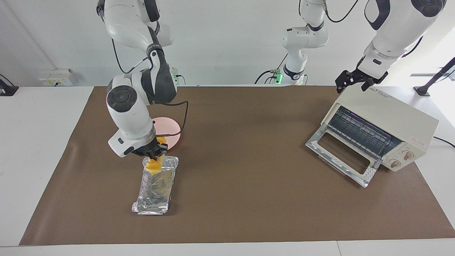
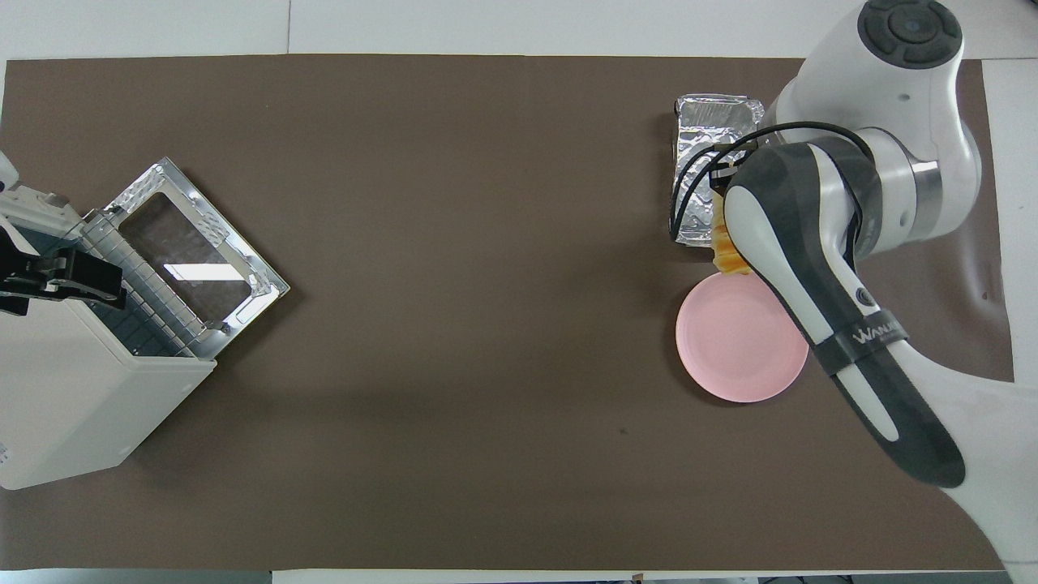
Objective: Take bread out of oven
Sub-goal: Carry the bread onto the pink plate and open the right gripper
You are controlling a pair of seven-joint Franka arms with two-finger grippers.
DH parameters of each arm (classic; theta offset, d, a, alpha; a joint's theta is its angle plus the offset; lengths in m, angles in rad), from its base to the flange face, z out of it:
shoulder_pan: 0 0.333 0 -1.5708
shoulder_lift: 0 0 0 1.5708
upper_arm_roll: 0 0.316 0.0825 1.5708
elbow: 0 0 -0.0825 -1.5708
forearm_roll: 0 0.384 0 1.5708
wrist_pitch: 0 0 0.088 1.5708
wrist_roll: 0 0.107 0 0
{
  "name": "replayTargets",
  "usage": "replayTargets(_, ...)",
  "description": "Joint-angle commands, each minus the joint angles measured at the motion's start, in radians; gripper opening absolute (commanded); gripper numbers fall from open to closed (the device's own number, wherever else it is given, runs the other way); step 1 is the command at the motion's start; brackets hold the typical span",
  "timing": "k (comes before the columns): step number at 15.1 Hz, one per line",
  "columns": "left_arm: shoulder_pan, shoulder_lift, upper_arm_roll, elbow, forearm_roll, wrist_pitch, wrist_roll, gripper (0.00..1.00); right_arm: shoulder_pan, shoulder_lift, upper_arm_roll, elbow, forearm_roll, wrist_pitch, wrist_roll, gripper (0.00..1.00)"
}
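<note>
The golden-orange bread (image 1: 155,165) is gripped by my right gripper (image 1: 155,156), which is shut on it. The loaf hangs tilted over the end of the crinkled foil tray (image 1: 156,193) that is nearer to the robots. In the overhead view the bread (image 2: 724,253) shows between the tray (image 2: 707,122) and the pink plate (image 2: 738,345), mostly hidden under the arm. The cream-white oven (image 1: 391,115) stands at the left arm's end with its glass door (image 1: 341,156) dropped open and its rack bare. My left gripper (image 1: 355,84) is open over the oven's top; it also shows in the overhead view (image 2: 49,280).
The round pink plate (image 1: 171,131) lies just nearer to the robots than the foil tray. A brown mat (image 1: 241,160) covers the table between tray and oven. The oven (image 2: 73,405) and its open door (image 2: 195,259) fill the left arm's end.
</note>
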Motion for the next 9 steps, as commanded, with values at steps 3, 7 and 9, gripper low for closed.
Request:
replayTargets(3, 0.012, -0.019, -0.007, -0.011, -0.009, -0.009, -0.009, 1.00, 0.006, -0.383, 0.004, -0.660, 0.060, 0.372, 0.029, 0.00)
replayTargets(7, 0.012, -0.019, -0.007, -0.011, -0.009, -0.009, -0.009, 1.00, 0.003, -0.419, 0.004, -0.883, 0.067, 0.655, -0.003, 0.00)
replayTargets(9, 0.012, -0.019, -0.007, -0.011, -0.009, -0.009, -0.009, 1.00, -0.008, -0.387, 0.002, -0.892, 0.067, 0.709, -0.026, 0.00)
